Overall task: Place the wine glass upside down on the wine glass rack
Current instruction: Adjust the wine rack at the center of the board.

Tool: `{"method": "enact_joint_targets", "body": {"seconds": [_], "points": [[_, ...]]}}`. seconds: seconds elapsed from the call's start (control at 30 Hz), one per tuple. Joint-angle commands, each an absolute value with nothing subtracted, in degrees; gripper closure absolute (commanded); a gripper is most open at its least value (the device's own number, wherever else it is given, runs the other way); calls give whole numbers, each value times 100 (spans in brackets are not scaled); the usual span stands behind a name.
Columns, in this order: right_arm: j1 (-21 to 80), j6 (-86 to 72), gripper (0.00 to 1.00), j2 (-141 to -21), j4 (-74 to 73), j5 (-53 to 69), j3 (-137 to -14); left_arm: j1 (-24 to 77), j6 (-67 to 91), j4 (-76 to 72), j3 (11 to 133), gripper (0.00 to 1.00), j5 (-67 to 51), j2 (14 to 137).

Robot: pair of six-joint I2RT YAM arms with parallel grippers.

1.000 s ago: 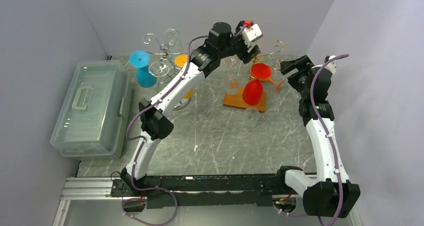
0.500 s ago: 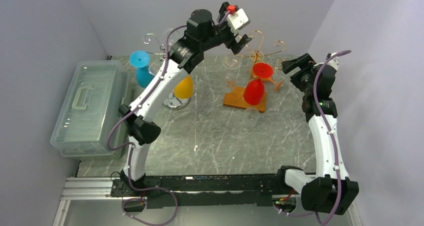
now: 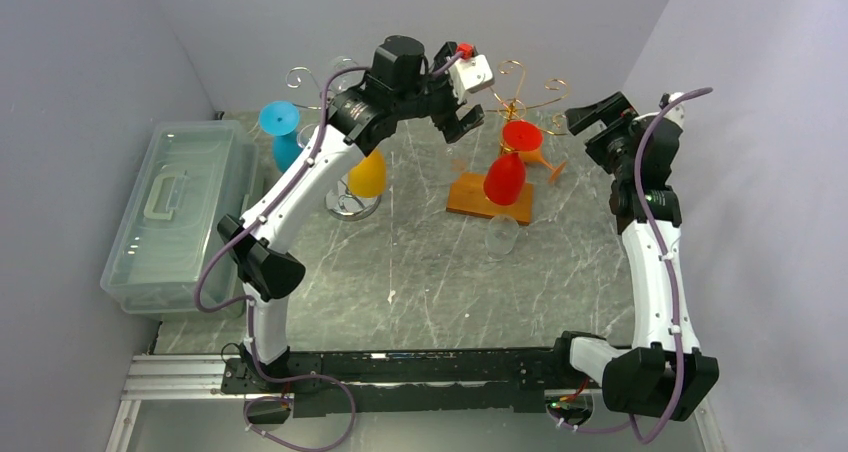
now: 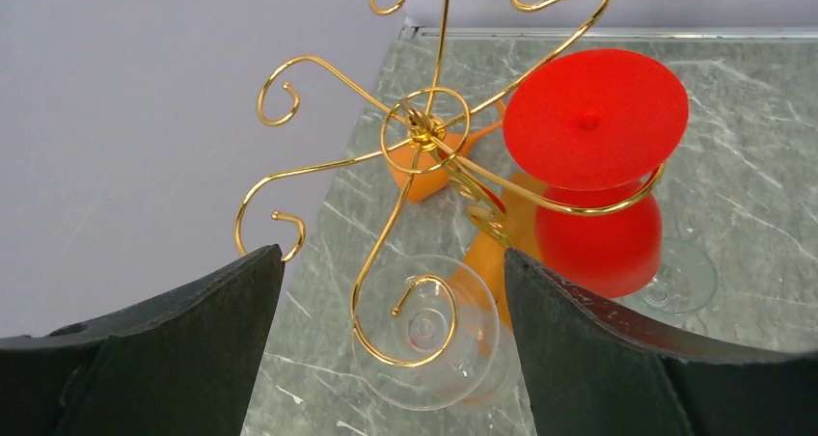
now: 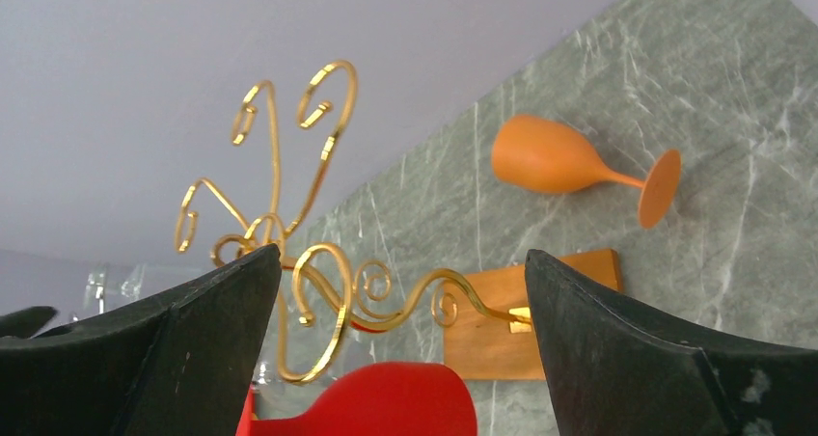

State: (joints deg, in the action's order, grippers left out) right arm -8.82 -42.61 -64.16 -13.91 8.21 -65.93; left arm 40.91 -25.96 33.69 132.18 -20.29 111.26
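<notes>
Left gripper (image 3: 460,127) hangs with its jaws spread wide and nothing between them, just left of the gold wire rack (image 4: 424,127). The right gripper (image 3: 598,117), just right of that rack, is likewise released and empty. Below both lies the grey marbled worktop (image 3: 430,282). Far to the left gripper's left sits a translucent lidded plastic box (image 3: 180,217); its contents cannot be made out. The rack's curled hooks rise from a flat wooden base (image 3: 480,200). Directly beneath the left gripper, the clear wine glass (image 4: 424,335) hangs foot-up in a hook. Beside it an opaque red glass (image 4: 596,118) hangs inverted. An orange glass (image 5: 550,156) lies on its side beyond the base.
</notes>
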Motion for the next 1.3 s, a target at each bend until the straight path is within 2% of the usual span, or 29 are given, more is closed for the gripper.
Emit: {"method": "enact_joint_targets", "body": {"seconds": [0.0,0.3,0.47,0.73,0.87,1.17,1.27], "points": [[-938,-4254,0,-6350,-1319,954,-7134,4104,-2840,3378,13119,10,-2211,10732],[-949,-4193,6,-7239,-891,1231,-7807,4177,-3201,3388,12624,9,-2176,10327],[-949,-4299,27,-7895,-427,1739,-8142,4376,-3595,3200,12393,6,-1970,10272],[-949,-4692,40,-8366,234,1996,-8261,4699,-4053,2890,12629,5,-1550,10696],[-949,-4805,49,-8443,389,2033,-8229,4751,-4102,2837,12964,7,-1143,11004],[-949,-4865,87,-8418,440,2049,-8057,4842,-4395,3047,13751,11,-567,11779],[-949,-4865,93,-8375,437,2033,-7937,4821,-4435,2938,13725,13,-449,11848]]}}
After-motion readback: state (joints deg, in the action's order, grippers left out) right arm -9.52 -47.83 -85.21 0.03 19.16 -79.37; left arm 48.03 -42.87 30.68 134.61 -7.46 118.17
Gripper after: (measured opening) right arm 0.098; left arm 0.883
